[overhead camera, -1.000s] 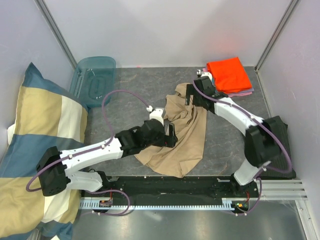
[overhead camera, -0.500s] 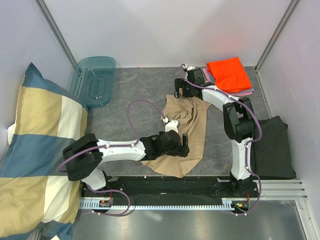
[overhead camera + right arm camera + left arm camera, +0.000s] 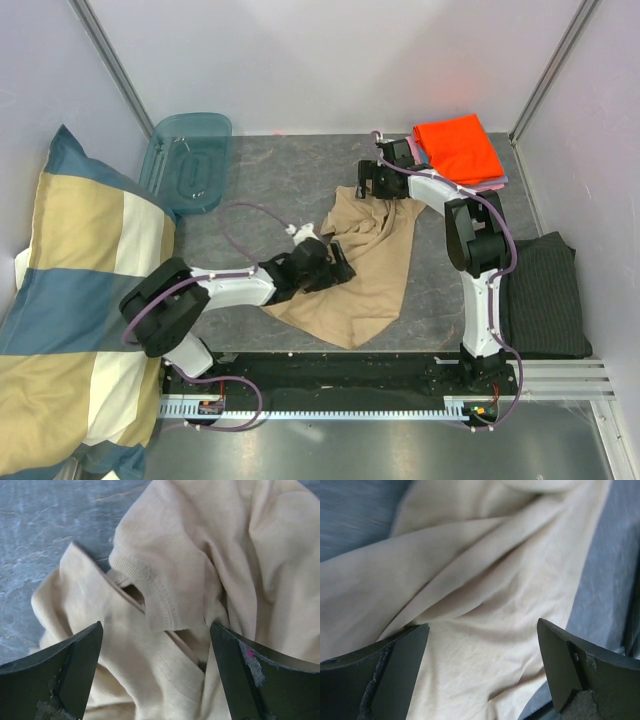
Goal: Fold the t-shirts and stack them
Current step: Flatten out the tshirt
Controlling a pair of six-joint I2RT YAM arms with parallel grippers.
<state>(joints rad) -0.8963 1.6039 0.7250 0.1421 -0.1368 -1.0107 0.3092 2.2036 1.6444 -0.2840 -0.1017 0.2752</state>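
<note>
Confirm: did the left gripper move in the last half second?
Yes. The left gripper came down toward the table, jaws open over the tan t-shirt.

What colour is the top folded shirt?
Bright orange; the folded shirt shows best in the top external view.

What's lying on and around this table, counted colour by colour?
Tan t-shirt: 1
Orange t-shirt: 1
Pink cloth under the orange: 1
Dark grey cloth: 1
Blue-and-cream pillow: 1
Teal tray: 1
Blue cloth under the orange: 1
Total: 7
</note>
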